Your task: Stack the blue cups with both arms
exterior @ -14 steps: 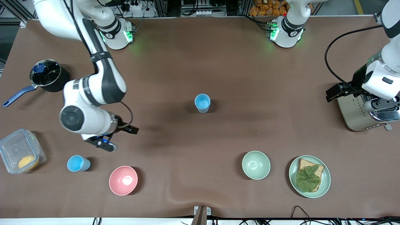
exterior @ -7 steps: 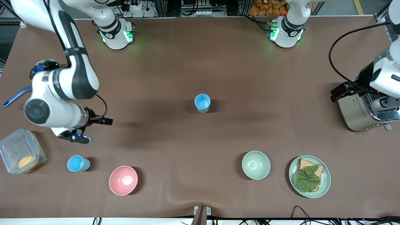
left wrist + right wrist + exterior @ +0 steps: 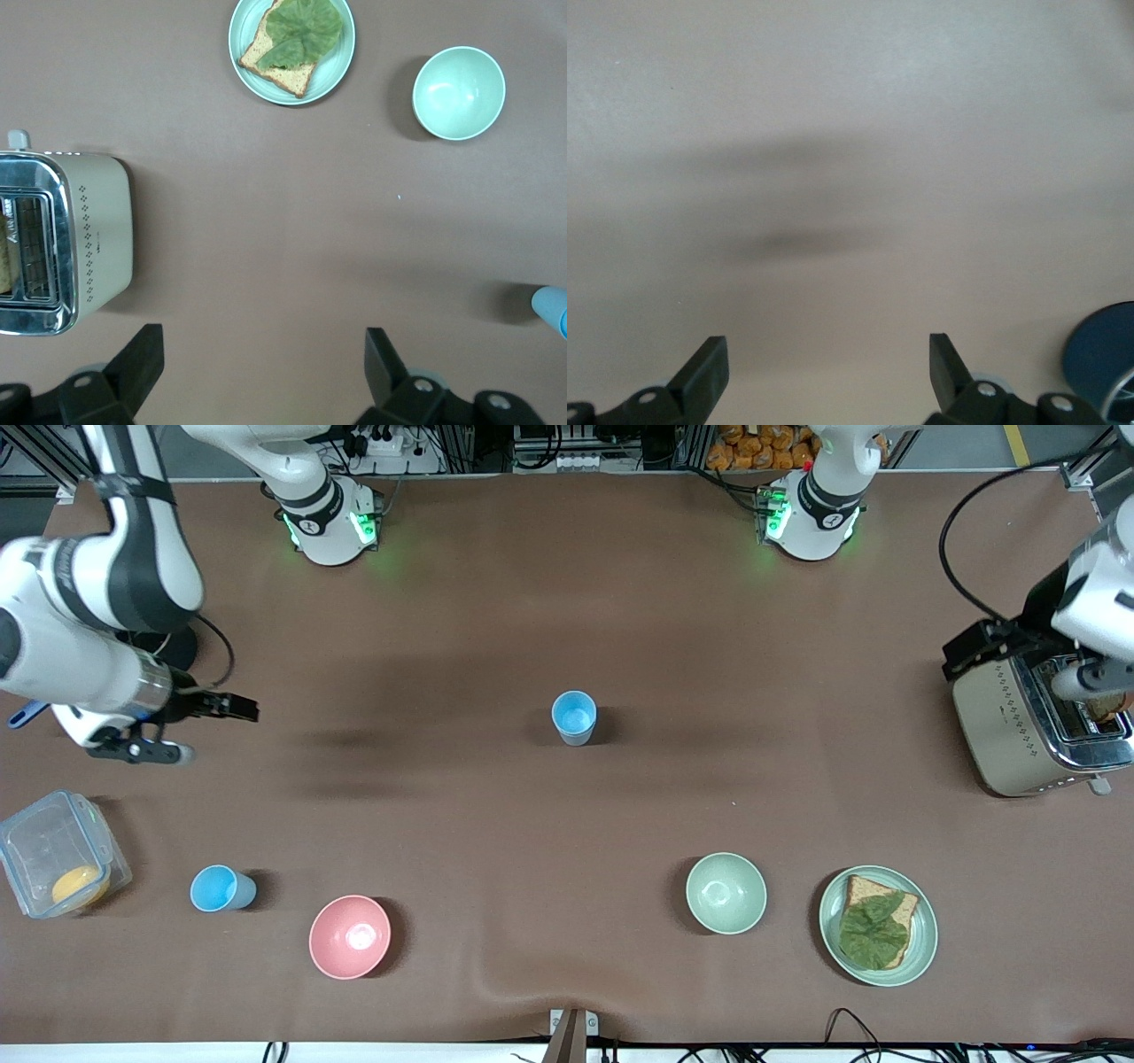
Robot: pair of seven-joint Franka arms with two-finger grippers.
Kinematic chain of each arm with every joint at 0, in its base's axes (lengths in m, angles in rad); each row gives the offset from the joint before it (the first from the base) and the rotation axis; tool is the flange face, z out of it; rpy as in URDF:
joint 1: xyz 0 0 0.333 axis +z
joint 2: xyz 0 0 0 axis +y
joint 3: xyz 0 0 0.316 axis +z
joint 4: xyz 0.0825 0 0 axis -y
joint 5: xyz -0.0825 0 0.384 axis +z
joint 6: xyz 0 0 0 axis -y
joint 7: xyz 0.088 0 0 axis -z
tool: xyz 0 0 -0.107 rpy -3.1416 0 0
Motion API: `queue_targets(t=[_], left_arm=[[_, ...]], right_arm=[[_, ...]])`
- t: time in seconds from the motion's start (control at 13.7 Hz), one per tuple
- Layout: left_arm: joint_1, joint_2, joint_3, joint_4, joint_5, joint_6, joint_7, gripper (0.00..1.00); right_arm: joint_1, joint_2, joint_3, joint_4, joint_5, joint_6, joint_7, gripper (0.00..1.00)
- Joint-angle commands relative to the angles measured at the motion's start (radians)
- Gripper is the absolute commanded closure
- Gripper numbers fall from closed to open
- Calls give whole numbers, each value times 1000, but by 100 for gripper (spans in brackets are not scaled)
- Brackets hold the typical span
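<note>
One blue cup (image 3: 574, 716) stands upright in the middle of the table. Its edge also shows in the left wrist view (image 3: 553, 307). A second blue cup (image 3: 221, 889) stands near the front camera at the right arm's end, between a clear container and a pink bowl. My right gripper (image 3: 140, 750) hangs open and empty over bare table beside the pot, apart from both cups; its open fingers show in the right wrist view (image 3: 828, 367). My left gripper (image 3: 1094, 688) hangs open and empty over the toaster; the left wrist view (image 3: 264, 365) shows its fingers spread.
A pink bowl (image 3: 350, 936), a pale-green bowl (image 3: 726, 892) and a plate with bread and lettuce (image 3: 877, 926) lie near the front camera. A toaster (image 3: 1010, 731) stands at the left arm's end. A clear container (image 3: 55, 864) and a blue-handled pot (image 3: 27, 713) are at the right arm's end.
My right arm has swung toward its end of the table, from over the table near the pink bowl to beside the pot. My left gripper has shifted slightly over the toaster. The cups have not moved.
</note>
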Motion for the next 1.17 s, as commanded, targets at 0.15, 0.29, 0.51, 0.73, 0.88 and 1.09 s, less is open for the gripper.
queue_targets(t=[0.15,0.29,0.51,0.73,0.88,1.09], left_arm=[[-32,-71,3,-43,-20,-42,88,0],[-32,-70,4,-29,-20,-67,106,0],[-32,-65,32,-24,-42,-71,159,0],[-37,-68,81,-28,-103,-74,160,0],[-63,-71,85,-26,-82,-74,163,0],[-95,-74,121,-21,-65,-74,189,0]], right_arm=[[-38,-79,16,54,-18,-53,-29,0],[-57,-70,18,170,-19,-133,-67,0],[-59,-74,22,275,-18,-196,-165,0],[-110,-66,63,416,-16,-332,-251,0],[-117,-66,67,453,-18,-391,-241,0],[-127,-76,73,467,-15,-420,-166,0]])
